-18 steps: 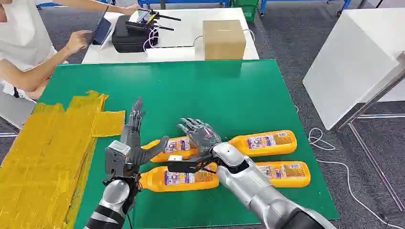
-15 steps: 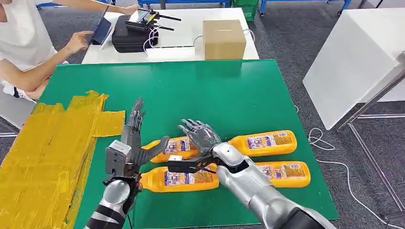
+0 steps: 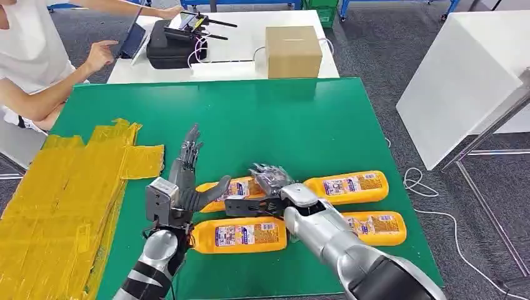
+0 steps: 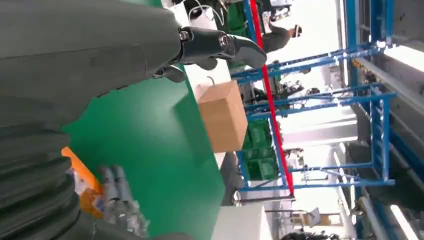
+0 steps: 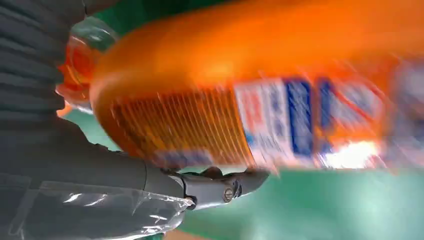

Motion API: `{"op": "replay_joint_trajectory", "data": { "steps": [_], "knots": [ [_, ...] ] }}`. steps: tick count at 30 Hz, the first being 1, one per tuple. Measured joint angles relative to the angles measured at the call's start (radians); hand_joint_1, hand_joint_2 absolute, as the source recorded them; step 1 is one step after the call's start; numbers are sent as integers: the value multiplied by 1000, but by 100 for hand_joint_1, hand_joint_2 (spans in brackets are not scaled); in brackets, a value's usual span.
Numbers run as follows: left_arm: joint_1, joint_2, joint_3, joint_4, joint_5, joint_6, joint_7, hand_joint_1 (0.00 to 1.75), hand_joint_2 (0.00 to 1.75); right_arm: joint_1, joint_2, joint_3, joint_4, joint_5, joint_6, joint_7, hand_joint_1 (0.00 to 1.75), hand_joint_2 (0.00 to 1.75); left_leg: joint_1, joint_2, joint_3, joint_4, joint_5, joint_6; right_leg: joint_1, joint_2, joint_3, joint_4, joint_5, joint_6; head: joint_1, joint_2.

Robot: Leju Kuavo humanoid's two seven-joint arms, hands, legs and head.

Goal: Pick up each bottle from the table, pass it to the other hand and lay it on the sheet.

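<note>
The right hand (image 3: 270, 181) closes over a smooth, rigid, probably slippery orange bottle (image 3: 234, 189), best gripped mid-body; the left hand (image 3: 185, 181) waits released.

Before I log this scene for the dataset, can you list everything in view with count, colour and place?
Bottles: four, orange, lying on the near part of the table.
Sheet: one, yellow, on the table's left side.
Table: one, green top.
Cardboard box: one, brown, on the white table behind.
Black case: one, on that white table, a controller on it.
Person: one, white top, far left.
Left hand: fingers spread, beside the bottles, holding nothing.
Right hand: over the far left bottle; grip unclear.
</note>
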Motion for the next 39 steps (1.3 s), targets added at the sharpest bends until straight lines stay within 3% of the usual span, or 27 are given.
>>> {"op": "replay_joint_trajectory", "data": {
  "steps": [1, 2, 5, 6, 19, 23, 25, 27, 33, 39],
  "knots": [
    [-4, -1, -4, 6, 7, -1, -2, 0, 175, -6, 2, 0, 11, 5, 20, 10, 77, 175, 0, 0, 0, 0, 0, 0, 0, 0, 0, 0, 0, 0, 0, 0],
    [-9, -2, -8, 12, 9, -2, -3, 0, 175, -13, 4, 1, 21, 10, 38, 17, 89, 175, 0, 0, 0, 0, 0, 0, 0, 0, 0, 0, 0, 0, 0, 0],
    [-24, -6, -17, 32, 16, -6, -7, 0, 175, -32, 7, 2, 45, 25, 63, 33, 89, 175, 0, 0, 0, 0, 0, 0, 0, 0, 0, 0, 0, 0, 0, 0],
    [-27, -7, -20, 37, 17, -6, -8, 0, 175, -35, 7, 2, 48, 29, 65, 36, 129, 175, 0, 0, 0, 0, 0, 0, 0, 0, 0, 0, 0, 0, 0, 0],
    [-45, -16, -38, 71, 27, -11, -14, 0, 175, -51, 12, 4, 76, 40, 50, 43, 131, 175, 0, 0, 1, 0, 0, 0, 0, 0, 0, 0, 0, 0, 0, 0],
    [-46, -18, -39, 76, 28, -11, -14, 0, 175, -51, 12, 4, 79, 41, 41, 46, 147, 175, 0, 0, 1, 0, 0, 0, 0, 0, 0, 0, 0, 0, 0, 0],
    [-46, -18, -39, 76, 31, -11, -15, 0, 175, -49, 12, 4, 80, 46, 17, 50, 169, 175, 0, 0, 1, 0, 0, 0, 0, 0, 0, 0, 0, 0, 0, 0],
    [-46, -18, -39, 76, 34, -11, -15, 0, 175, -47, 11, 4, 82, 52, -18, 55, 175, 175, 0, 0, 1, 0, 0, 0, 0, 0, 0, 0, 0, 0, 0, 0],
    [-41, -18, -40, 75, 37, -5, -16, 0, 175, -28, -3, -15, 83, 80, -312, 64, 175, 175, 0, 0, 0, 0, 0, 0, 0, 0, 0, 0, 0, 0, 0, 0],
    [-22, -17, -40, 50, 38, 10, -16, 0, 175, -6, -19, -94, 70, 93, -616, 7, 175, 175, 0, 0, 0, 0, 0, 0, 0, 0, 0, 0, 0, 0, 0, 0]
  ]
}}
